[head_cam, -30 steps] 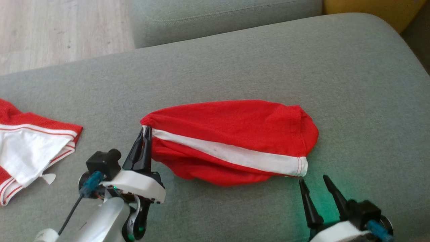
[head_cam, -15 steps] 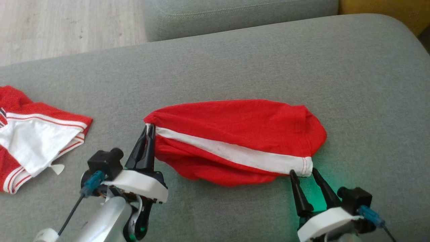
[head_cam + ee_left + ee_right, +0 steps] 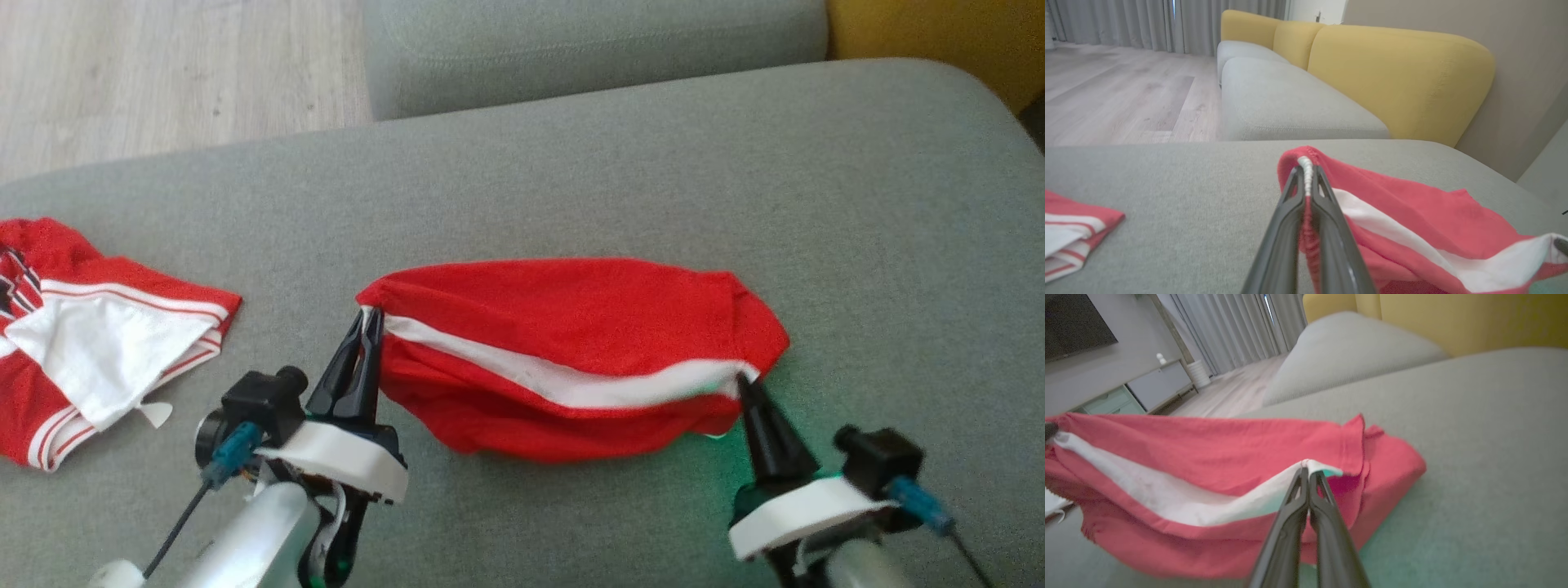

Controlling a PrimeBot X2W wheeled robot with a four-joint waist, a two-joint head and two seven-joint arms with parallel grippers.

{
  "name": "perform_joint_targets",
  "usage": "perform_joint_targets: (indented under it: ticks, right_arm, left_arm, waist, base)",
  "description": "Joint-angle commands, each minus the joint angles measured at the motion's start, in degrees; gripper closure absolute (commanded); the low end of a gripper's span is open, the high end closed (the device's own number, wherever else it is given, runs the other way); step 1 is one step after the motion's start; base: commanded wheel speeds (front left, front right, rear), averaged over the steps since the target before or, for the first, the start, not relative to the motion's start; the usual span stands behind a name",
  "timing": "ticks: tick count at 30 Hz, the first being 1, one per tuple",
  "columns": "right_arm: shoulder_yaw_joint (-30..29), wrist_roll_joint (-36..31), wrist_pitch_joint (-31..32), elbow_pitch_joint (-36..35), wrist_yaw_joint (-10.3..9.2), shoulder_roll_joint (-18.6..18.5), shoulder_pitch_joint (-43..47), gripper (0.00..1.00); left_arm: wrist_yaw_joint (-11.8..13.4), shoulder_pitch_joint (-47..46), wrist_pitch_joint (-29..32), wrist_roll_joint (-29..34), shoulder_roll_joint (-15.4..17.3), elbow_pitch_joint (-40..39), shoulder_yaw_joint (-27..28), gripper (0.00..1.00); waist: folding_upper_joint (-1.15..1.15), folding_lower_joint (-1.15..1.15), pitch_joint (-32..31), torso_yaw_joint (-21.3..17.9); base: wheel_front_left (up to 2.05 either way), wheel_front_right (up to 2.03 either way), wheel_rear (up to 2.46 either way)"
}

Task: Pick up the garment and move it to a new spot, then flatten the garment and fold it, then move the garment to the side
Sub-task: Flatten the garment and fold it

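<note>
— Red cloth garment with a white band (image 3: 571, 327): how is it gripped?
— By the left gripper (image 3: 369, 317), at the lower left of the head view, the band's left end is pinched between shut dark fingers. In the left wrist view the white hem is seen squeezed between the tips. By the right gripper (image 3: 741, 377), at the lower right, the band's right end is clamped likewise, with the jaws closed on the cloth.
— And where is the garment found?
— Mid-frame, on the wide grey upholstered cushion (image 3: 571, 163). It is bunched, with the red body sagging onto the cushion below the band strung between the two pinches. A second red-and-white garment (image 3: 106, 351) is seen lying at the left edge, well apart. Pale wooden floor (image 3: 163, 65) is seen at the upper left.
— Which step is judged to be in hand?
— The pick-up: both grasps appear made, while nothing is flattened or folded yet.
— What is called for next?
— An even lift by both arms, with the spacing kept so the band is held taut but not dragged out of the pinches. A carry to bare cushion, away from the other garment, is then needed.
</note>
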Motion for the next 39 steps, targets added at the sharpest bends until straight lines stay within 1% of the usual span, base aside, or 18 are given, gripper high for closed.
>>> perform_joint_targets:
  ticks: [1,4,6,8,12,15,17,19,20,21,23,27,30,31,33,36,39]
  right_arm:
    - [-0.6,-1.1,-0.5,-4.2,-0.04,-0.3,-1.7,1.00]
    - [-3.5,-1.2,-0.5,-7.7,-0.04,-0.3,-2.9,1.00]
    - [-4.1,-1.7,-0.5,-8.5,-0.04,-0.4,-3.7,1.00]
    - [-5.7,-2.5,-0.5,-10.5,-0.04,-1.3,-5.8,1.00]
    - [-8.5,-4.1,-0.4,-14.2,-0.04,-4.5,-12.0,1.00]
    - [-9.8,-5.4,1.6,-16.4,-0.04,-7.4,-18.6,1.00]
    - [-10.1,-6.1,3.4,-16.5,-0.04,-9.7,-23.9,1.00]
    - [-10.5,-6.0,4.7,-15.3,-0.04,-11.3,-29.7,1.00]
    - [-10.5,-5.8,5.1,-14.1,-0.04,-12.1,-32.5,1.00]
    - [-10.6,-5.4,5.8,-11.1,-0.04,-13.8,-38.3,1.00]
    - [-10.5,-5.3,5.8,-7.7,-0.04,-15.5,-43.9,1.00]
    - [-10.6,-5.8,3.5,-3.6,-0.04,-17.8,-55.0,1.00]
    - [-10.2,-6.7,1.9,-2.5,-0.04,-18.8,-60.8,1.00]
    - [-10.3,-6.9,1.4,-2.3,-0.04,-19.1,-61.9,1.00]
    - [-10.7,-7.3,0.8,-2.2,-0.04,-19.4,-63.1,1.00]
    - [-11.4,-7.9,0.1,-2.3,-0.04,-19.4,-62.0,1.00]
    - [-11.3,-8.4,-0.2,-2.5,-0.04,-19.1,-58.0,1.00]
  left_arm:
    - [-0.5,-3.4,-1.0,1.3,2.2,-2.1,1.8,1.00]
    - [-0.7,-5.5,-1.3,2.7,3.1,-3.3,1.9,1.00]
    - [-0.7,-6.2,-1.3,2.9,3.4,-3.9,2.1,1.00]
    - [-0.5,-7.8,-1.2,3.2,3.7,-5.2,2.6,1.00]
    - [-0.5,-11.4,0.2,3.6,4.5,-8.8,3.3,1.00]
    - [-1.4,-15.3,2.5,4.1,5.3,-11.0,3.1,1.00]
    - [-2.0,-19.1,4.4,5.1,5.9,-11.5,2.9,1.00]
    - [-2.9,-23.8,5.8,5.2,5.7,-10.4,3.3,1.00]
    - [-3.6,-26.4,6.2,5.4,5.4,-9.4,3.4,1.00]
    - [-5.4,-32.3,6.4,6.3,4.2,-6.6,3.0,1.00]
    - [-6.7,-38.5,5.1,7.3,2.2,-2.7,3.0,1.00]
    - [-8.5,-50.2,-0.6,9.9,-2.4,5.5,3.6,1.00]
    - [-9.0,-55.8,-2.5,12.3,-5.0,9.3,4.9,1.00]
    - [-9.1,-56.8,-2.6,12.9,-5.7,9.7,5.8,1.00]
    - [-9.3,-57.1,-2.7,14.9,-6.8,8.0,8.4,1.00]
    - [-11.0,-53.1,-2.7,17.1,-8.0,6.8,10.8,1.00]
    - [-12.8,-47.3,-2.7,18.5,-8.8,4.7,12.5,1.00]
  waist:
    - [0.00,0.00,-1.4,-0.5]
    - [0.00,0.00,-3.0,-1.3]
    - [0.00,0.00,-3.5,-1.6]
    - [0.00,0.00,-4.1,-2.2]
    - [0.00,0.00,-4.7,-3.4]
    - [0.00,0.00,-4.3,-4.0]
    - [0.00,0.00,-2.9,-4.1]
    - [0.00,0.00,-0.6,-3.9]
    - [0.00,0.00,0.7,-3.6]
    - [0.00,0.00,3.8,-2.7]
    - [0.00,0.00,6.8,-1.8]
    - [0.00,0.00,12.0,-0.4]
    - [0.00,0.00,14.5,0.3]
    - [0.00,0.00,15.2,0.6]
    - [0.00,0.00,16.7,0.9]
    - [0.00,0.00,18.7,1.5]
    - [0.00,0.00,20.2,1.9]
  base:
    - [0.00,0.00,0.00]
    - [0.00,0.00,0.00]
    - [0.00,0.00,0.00]
    - [0.00,0.00,0.00]
    - [0.00,0.00,0.00]
    - [0.00,0.00,0.00]
    - [0.00,0.00,0.00]
    - [0.00,0.00,0.00]
    - [0.00,0.00,0.00]
    - [0.00,0.00,0.00]
    - [0.00,0.00,0.00]
    - [0.00,0.00,0.00]
    - [0.00,0.00,0.00]
    - [0.00,0.00,0.00]
    - [0.00,0.00,0.00]
    - [0.00,0.00,0.00]
    - [0.00,0.00,0.00]
